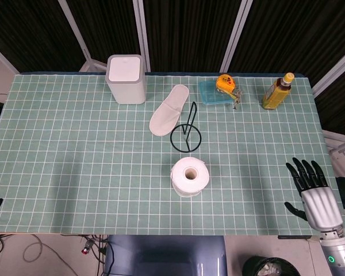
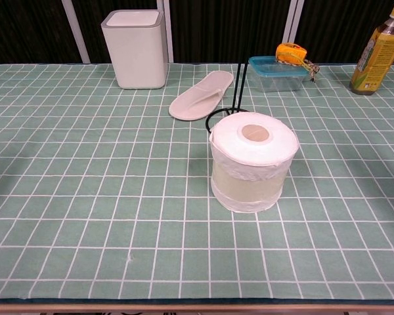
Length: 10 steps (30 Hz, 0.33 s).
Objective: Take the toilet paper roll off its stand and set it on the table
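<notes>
Your toilet paper roll (image 1: 190,176) stands on end on the table (image 1: 75,149), just in front of the empty wire stand (image 1: 186,133) and apart from your right hand (image 1: 315,194). That hand hovers at the table's right edge, fingers spread and grasping nothing. Your left hand shows only as a dark tip at the lower left of the head view; whether it is released or clenched cannot be told. Risk, as a judgement: an arm sweeping back across the table could topple the roll or tip the light stand.
</notes>
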### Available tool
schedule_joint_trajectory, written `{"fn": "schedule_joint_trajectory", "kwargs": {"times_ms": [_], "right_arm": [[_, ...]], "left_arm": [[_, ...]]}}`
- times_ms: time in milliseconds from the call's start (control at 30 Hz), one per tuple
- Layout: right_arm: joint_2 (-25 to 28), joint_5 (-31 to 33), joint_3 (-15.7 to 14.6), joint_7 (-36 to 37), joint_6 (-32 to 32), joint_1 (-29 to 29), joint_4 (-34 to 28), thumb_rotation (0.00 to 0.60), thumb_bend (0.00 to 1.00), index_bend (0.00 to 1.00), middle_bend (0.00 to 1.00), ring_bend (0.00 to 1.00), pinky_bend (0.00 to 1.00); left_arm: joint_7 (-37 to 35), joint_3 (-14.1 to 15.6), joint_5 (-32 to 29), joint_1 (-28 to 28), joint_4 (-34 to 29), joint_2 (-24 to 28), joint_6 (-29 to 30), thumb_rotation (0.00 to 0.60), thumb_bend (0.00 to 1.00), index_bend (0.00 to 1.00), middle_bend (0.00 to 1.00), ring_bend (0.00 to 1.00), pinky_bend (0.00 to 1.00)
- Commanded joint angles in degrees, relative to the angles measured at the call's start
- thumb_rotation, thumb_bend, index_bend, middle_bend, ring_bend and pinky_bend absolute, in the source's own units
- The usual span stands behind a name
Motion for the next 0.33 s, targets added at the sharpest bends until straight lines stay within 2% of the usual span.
{"fn": "schedule_joint_trajectory", "kwargs": {"times_ms": [33,333], "right_arm": [[-2.17,-0.43,-0.37,-2.98,1.39,-0.82,2.84,0.6,0.0,0.0,0.0,0.0,0.0],[-2.13,0.4,-0.17,-2.7,2.92,-0.84,3.52,0.6,0.0,0.0,0.0,0.0,0.0]], "left_arm": [[-0.02,-0.15,-0.41,-0.19,0.41,-0.09,-0.37,0.6,0.18,0.05,0.0,0.0,0.01],[0.58,-0.02,0.0,-1.19,2.0,-0.9,-1.6,0.6,0.18,0.05,0.0,0.0,0.01]]}}
